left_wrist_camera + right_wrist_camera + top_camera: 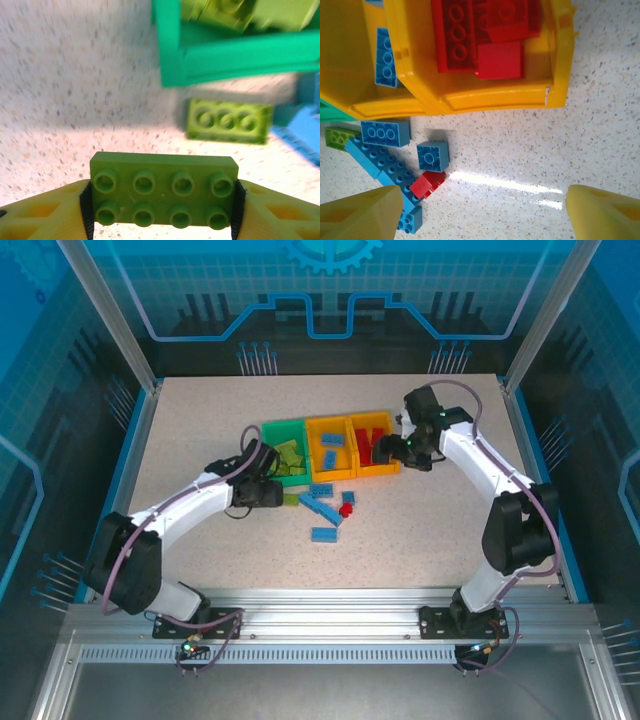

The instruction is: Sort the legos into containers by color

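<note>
My left gripper (160, 200) is shut on a lime green lego (162, 189), studs facing the camera, held just above the table short of the green container's corner (210, 57). A second lime lego (229, 120) lies beside that corner. Seen from above, the left gripper (275, 494) is at the green container's (283, 424) near edge. My right gripper (482, 215) hangs open over bare table in front of the orange container (485, 100) holding red legos (470, 35). Blue legos (385, 57) lie in the middle orange container (328, 420).
Loose legos lie in front of the containers: a blue three-stud piece (385, 132), a blue square (432, 156), a small red one (426, 184) and a long blue one (382, 167). Another blue lego (324, 534) lies nearer the arms.
</note>
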Action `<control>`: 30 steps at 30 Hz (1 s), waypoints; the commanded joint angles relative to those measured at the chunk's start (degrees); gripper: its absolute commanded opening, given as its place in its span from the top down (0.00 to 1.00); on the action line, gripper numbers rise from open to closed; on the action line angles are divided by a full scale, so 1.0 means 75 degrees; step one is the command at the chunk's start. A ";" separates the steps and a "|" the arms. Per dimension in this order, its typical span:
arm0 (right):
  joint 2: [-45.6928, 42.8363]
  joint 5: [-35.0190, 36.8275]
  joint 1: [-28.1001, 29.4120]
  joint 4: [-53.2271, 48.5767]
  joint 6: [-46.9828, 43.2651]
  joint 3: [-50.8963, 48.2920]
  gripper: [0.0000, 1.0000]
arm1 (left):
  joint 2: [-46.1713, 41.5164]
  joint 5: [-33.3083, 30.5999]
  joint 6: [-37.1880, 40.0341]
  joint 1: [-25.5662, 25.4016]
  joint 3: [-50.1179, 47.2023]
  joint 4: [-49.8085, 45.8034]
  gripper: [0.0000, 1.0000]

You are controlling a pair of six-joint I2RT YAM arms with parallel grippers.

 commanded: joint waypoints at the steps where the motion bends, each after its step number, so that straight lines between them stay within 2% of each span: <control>1: -0.0375 0.0055 0.0300 0.0283 -0.0017 -0.0483 0.15 | -0.0137 -0.0273 0.0269 -0.0037 0.0881 -0.0221 0.32; 6: -0.0590 0.0229 0.0976 0.0656 -0.0037 -0.1146 0.16 | 0.0914 0.0032 0.0709 0.0178 0.2436 -0.0260 0.32; 10: -0.0714 0.0681 0.1776 0.0865 -0.0350 -0.1331 0.18 | 0.1979 0.0663 0.0640 0.0453 0.3355 -0.0226 0.31; 15: -0.0674 0.1067 0.2524 0.1054 -0.0915 -0.1339 0.23 | 0.2690 0.1238 0.0352 0.0737 0.3692 -0.0018 0.31; 19: -0.0268 0.1281 0.3092 0.1101 -0.1265 -0.1076 0.35 | 0.2985 0.1523 0.0098 0.0883 0.3754 0.0003 0.28; 21: 0.0072 0.1448 0.3416 0.1078 -0.1401 -0.0865 0.37 | 0.3027 0.1565 -0.0007 0.0886 0.3731 0.0036 0.27; 22: 0.0245 0.1529 0.3543 0.1040 -0.1469 -0.0752 0.37 | 0.3018 0.1591 -0.0052 0.0886 0.3722 0.0066 0.25; 27: 0.1172 0.2125 0.4162 0.0709 -0.1866 -0.0077 0.37 | 0.2722 0.1779 -0.0260 0.0886 0.3472 0.0276 0.06; 30: 0.1536 0.2220 0.4272 0.0577 -0.1949 0.0131 0.39 | 0.2414 0.1752 -0.0358 0.0886 0.3287 0.0363 0.01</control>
